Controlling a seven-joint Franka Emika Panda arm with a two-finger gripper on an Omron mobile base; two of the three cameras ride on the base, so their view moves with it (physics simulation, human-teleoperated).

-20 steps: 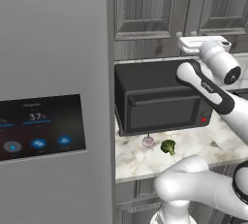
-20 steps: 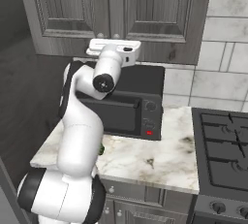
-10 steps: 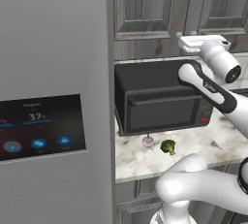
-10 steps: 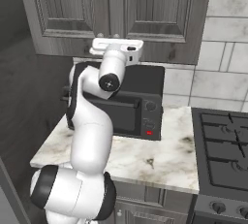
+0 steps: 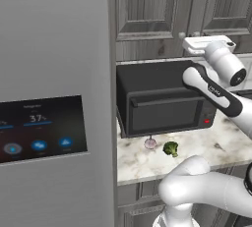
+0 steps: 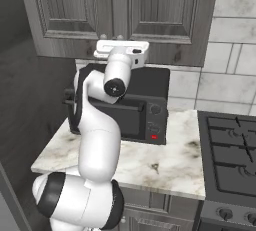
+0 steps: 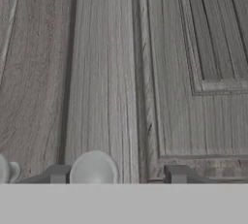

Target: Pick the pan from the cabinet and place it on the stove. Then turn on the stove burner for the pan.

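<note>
The grey wood-grain cabinet (image 6: 160,5) hangs above the counter with both doors shut, so the pan is hidden. My gripper (image 7: 117,174) is open and pressed up close to the door (image 7: 208,48). Its round knob (image 7: 93,168) lies between the two fingertips (image 7: 58,173), closer to the left one. A second knob (image 7: 5,169) peeks in at the left edge. From the base, my hand (image 6: 121,49) sits at the cabinet's bottom rail (image 5: 147,49), above the oven. The black stove (image 6: 230,145) with grid grates and front knobs (image 6: 225,214) is at the right.
A black countertop oven (image 5: 162,103) stands on the marble counter (image 6: 165,160) right under my hand. A broccoli floret (image 5: 171,148) and a small garlic or onion bulb lie in front of it. The steel fridge (image 5: 54,98) walls off the left side.
My hand has edged slightly toward the cabinet door and the elbow has swung a little right. Cabinet doors stay shut.
</note>
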